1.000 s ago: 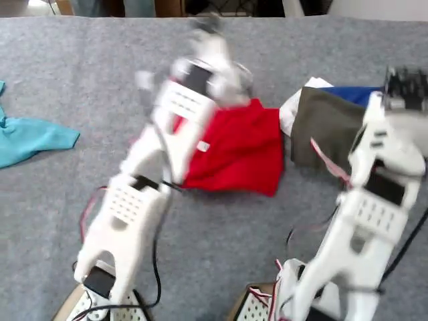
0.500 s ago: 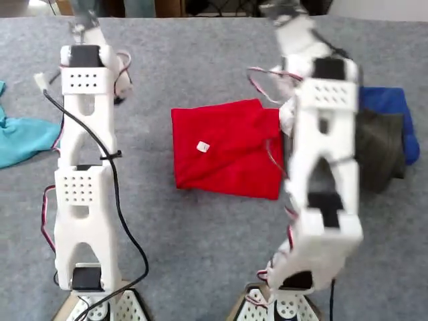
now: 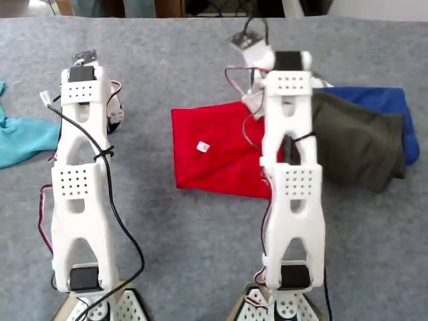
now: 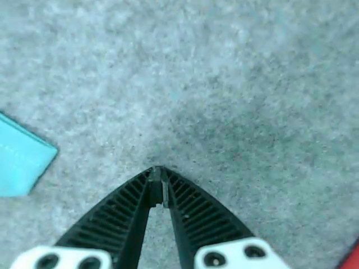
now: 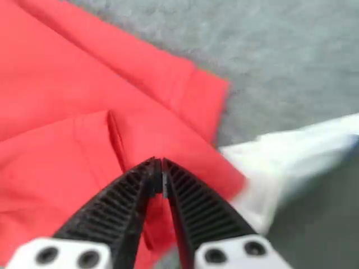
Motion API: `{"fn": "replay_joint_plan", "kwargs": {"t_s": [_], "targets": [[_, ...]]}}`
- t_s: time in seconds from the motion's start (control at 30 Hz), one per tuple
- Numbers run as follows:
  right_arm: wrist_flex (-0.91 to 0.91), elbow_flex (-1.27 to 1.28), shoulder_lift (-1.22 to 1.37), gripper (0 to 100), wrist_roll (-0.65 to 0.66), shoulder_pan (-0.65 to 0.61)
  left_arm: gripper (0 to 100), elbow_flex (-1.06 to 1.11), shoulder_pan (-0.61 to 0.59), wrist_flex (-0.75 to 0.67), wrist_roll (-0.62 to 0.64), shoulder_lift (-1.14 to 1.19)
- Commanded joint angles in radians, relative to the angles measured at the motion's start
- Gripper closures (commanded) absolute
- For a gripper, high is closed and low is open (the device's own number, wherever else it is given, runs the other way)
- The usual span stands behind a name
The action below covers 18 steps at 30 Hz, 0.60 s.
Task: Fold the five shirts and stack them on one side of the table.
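A folded red shirt point(image 3: 214, 150) lies mid-table. To its right, an olive shirt point(image 3: 354, 144) rests on a blue shirt point(image 3: 384, 100), and a white shirt point(image 5: 291, 151) peeks out beside the red one. A teal shirt point(image 3: 23, 137) lies unfolded at the left edge; its corner point(image 4: 17, 168) is in the left wrist view. My left gripper point(image 4: 157, 182) is shut and empty over bare grey felt, right of the teal shirt. My right gripper point(image 5: 157, 171) is shut over the red shirt's far right corner, with no cloth visibly between its tips.
The left arm point(image 3: 80, 154) stretches straight up the table between the teal and red shirts. The right arm point(image 3: 291, 174) lies over the red shirt's right edge, hiding where it meets the stack. Grey felt table point(image 3: 174, 254) is bare in front.
The left arm swung left off the red shirt and stretched out straight. The right arm swung in from the far right and now lies over the red shirt's right edge.
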Motion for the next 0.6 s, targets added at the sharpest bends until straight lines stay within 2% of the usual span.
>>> {"fn": "replay_joint_plan", "kwargs": {"t_s": [0.0,0.13,0.33,0.5,0.57], "targets": [[-0.080,-0.047,0.056,98.3,-0.051,-0.009,97,-0.087,-0.001,0.037,-0.011,-0.015],[-0.101,-0.091,0.084,98.3,-0.078,-0.011,97,-0.191,0.044,0.117,-0.038,-0.025],[0.026,-0.387,0.084,98.3,-0.077,-0.023,97,-0.288,0.163,0.133,-0.048,-0.028],[0.025,-0.318,-0.010,98.3,-0.075,-0.014,97,-0.372,0.305,0.124,-0.052,-0.032],[0.023,-0.240,-0.051,98.3,-0.077,-0.037,97,-0.363,0.348,0.054,-0.051,0.012]]}}
